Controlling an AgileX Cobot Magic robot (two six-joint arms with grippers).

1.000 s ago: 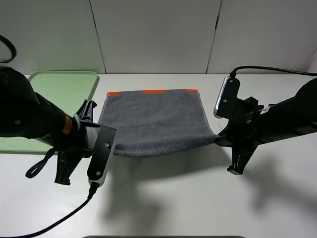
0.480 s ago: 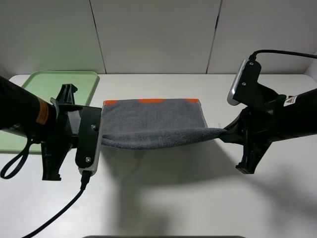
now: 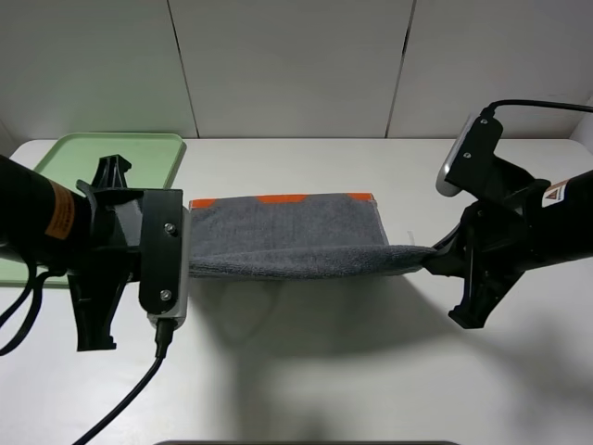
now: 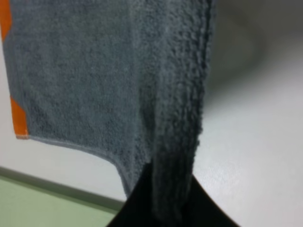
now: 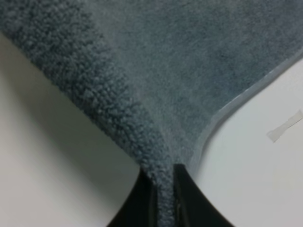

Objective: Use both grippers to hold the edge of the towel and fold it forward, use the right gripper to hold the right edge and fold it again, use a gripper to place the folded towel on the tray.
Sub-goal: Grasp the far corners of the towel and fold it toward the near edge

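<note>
Over the middle of the white bench (image 3: 324, 371), the left tool (image 4: 171, 191) and the right tool (image 5: 164, 183) are each clamped tight on a corner of the grey towel (image 3: 287, 232). Its plain edge (image 3: 296, 269) hangs stretched between them, raised off the bench. The orange band (image 3: 283, 198) lies flat along the far side. A green tray (image 3: 139, 156) sits near the towel's left end, partly under the left arm.

The dark grey towel (image 3: 287, 232) sagged mid-frame, its orange band on the far side, its plain edge (image 3: 296, 269) lifted and pinched between the left gripper (image 4: 163, 208) and right gripper (image 5: 163, 194), with the pale green tray (image 3: 139, 158) at upper left.
</note>
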